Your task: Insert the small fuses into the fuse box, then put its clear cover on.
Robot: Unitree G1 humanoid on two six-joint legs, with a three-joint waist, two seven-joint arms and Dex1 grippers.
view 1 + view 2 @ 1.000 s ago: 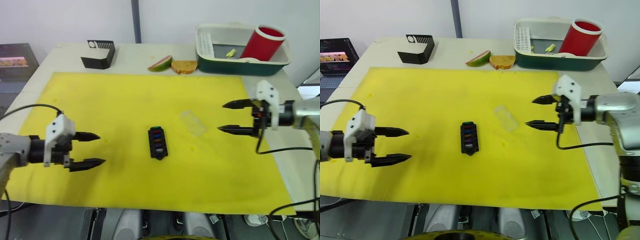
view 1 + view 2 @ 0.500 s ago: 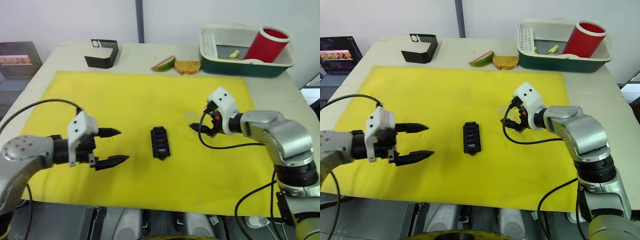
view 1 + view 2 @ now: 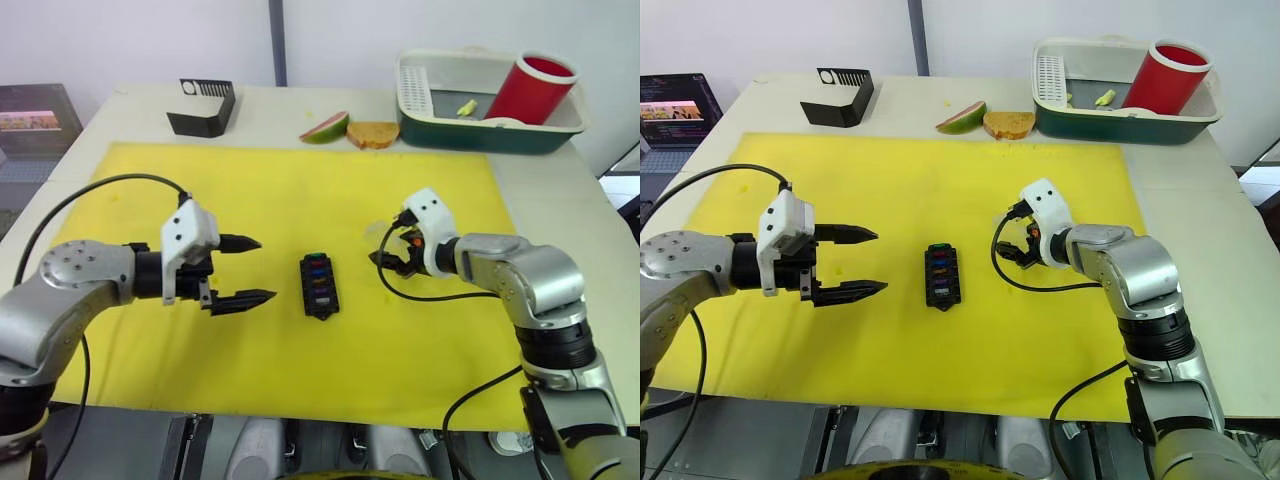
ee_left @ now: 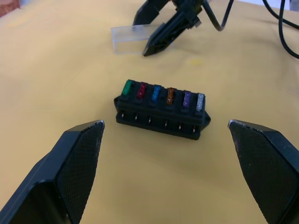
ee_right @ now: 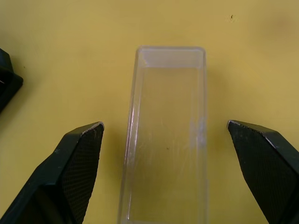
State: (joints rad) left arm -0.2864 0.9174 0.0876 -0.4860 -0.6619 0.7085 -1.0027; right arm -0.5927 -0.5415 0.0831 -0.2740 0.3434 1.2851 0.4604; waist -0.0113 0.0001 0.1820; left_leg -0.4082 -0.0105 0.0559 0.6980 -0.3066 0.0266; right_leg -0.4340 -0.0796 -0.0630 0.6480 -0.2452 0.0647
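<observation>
Right wrist view showed the clear cover [image 5: 167, 135] flat on the yellow mat [image 3: 300, 190], lying between my right gripper's [image 5: 166, 140] wide-spread fingers, untouched. I saw the fuse box [image 4: 162, 112] mid-mat holding six small fuses [image 4: 162, 94]; left gripper [image 3: 245, 270] gaped empty beside it.

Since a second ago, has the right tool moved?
Yes. The right tool has swung in from the mat's right edge toward the fuse box, and now sits open astride the clear cover.
</observation>
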